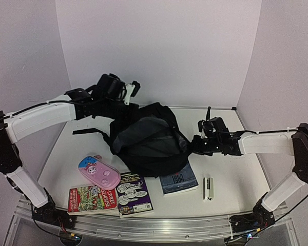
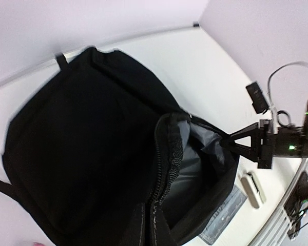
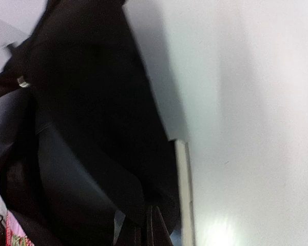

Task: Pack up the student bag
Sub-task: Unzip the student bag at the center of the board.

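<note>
My right gripper (image 2: 232, 142) is clamped on the large soft black fabric backpack's (image 1: 143, 138) open rim; pink oval pencil case (image 1: 99, 171), paperback books (image 1: 134, 195), white stapler (image 1: 208, 188) lie outside, unpacked.

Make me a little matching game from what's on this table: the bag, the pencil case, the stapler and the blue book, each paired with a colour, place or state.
Things:
1. bag
2. pencil case
3. stapler
4. blue book

Descriptions:
A. pink
B. partly tucked under the bag's near edge
C. open, grey lining showing
D. lying on its own, just right of the blue book

Pairs: 1-C, 2-A, 3-D, 4-B
</note>
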Robot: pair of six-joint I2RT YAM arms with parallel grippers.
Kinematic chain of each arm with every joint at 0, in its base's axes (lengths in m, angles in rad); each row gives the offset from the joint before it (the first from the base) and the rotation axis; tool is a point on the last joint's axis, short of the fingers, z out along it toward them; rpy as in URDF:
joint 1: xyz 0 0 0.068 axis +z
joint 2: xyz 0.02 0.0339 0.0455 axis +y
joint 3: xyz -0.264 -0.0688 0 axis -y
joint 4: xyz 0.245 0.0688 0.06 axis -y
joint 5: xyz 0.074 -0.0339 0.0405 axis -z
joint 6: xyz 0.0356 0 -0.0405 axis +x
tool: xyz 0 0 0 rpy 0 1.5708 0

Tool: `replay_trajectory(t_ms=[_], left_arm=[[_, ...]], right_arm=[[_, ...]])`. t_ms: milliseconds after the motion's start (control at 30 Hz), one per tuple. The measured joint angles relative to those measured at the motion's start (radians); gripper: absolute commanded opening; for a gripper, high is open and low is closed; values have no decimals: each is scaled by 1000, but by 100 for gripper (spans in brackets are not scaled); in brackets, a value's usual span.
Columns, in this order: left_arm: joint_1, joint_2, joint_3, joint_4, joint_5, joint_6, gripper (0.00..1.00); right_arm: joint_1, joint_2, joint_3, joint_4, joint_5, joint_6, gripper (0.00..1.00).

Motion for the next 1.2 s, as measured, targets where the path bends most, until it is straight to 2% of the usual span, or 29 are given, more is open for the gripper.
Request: replay_trajectory(t_ms=[133, 300, 367, 467, 633, 733, 967, 1200], left_arm=[[54, -49, 106, -82, 2, 28, 0], [95, -33, 188, -163, 71, 46, 0], [144, -6, 210, -173, 122, 53, 0], [250, 47, 216, -155, 209, 57, 0], [453, 199, 216, -67, 363, 59, 0], [523, 301, 213, -6, 444, 58, 0], [598, 484, 186, 84, 535, 58, 0], [590, 500, 130, 153, 555, 57, 0]], right_arm=[[-109, 39, 35, 4, -45, -81, 0], [-143, 121, 140, 2, -92, -175, 0], [-149, 153, 186, -6, -92, -210, 4], [-156, 190, 253, -35, -73, -253, 23], [-166, 227, 349, -81, -42, -287, 60], [-166, 219, 352, -103, -28, -282, 70], [-92, 148, 249, -135, 1, -182, 73], [73, 147, 209, -109, -2, -51, 75]])
